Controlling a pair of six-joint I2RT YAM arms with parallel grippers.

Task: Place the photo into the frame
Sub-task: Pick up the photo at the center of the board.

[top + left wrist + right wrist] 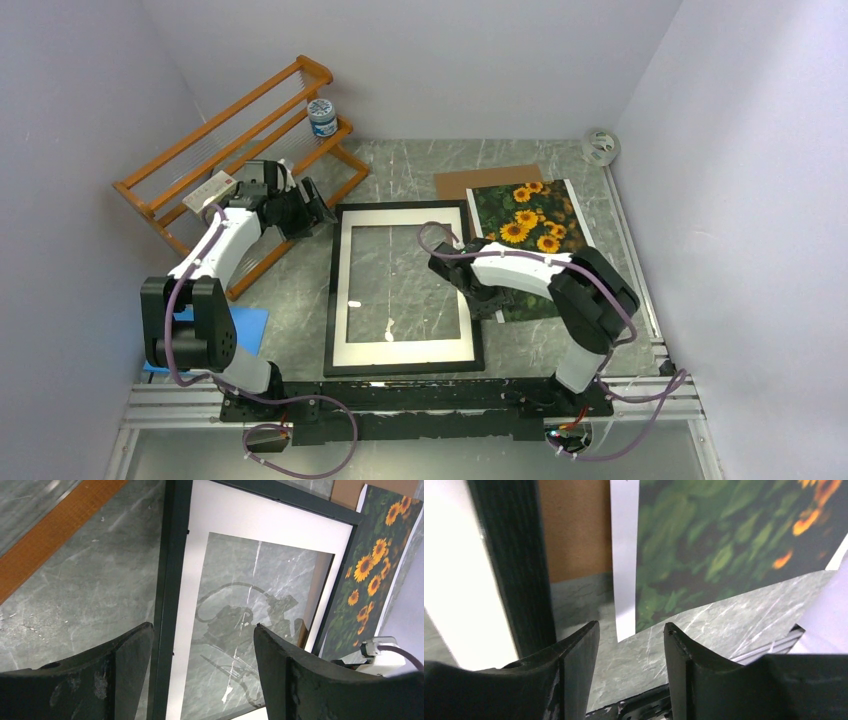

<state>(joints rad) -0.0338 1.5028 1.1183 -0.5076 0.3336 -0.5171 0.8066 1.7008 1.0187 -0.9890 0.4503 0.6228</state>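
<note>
My right gripper is spread with nothing between the jaws, low over the bare surface just off the right side of the frame. The frame lies flat with its white mat in it, and its black right rail runs up past my left finger. The photo lies face up to the right of the frame, just beside that rail. Its near-left corner and white border are directly ahead of my fingertips. Its long axis runs roughly alongside the frame's long sides, a little skewed, and a brown board shows between the frame and the photo's far part. My left gripper hangs spread and empty over the frame's far-left corner, across the frame from the photo. I judge the right arm is the one to take the photo: the corner is ahead, and the carry goes left onto the frame.
</note>
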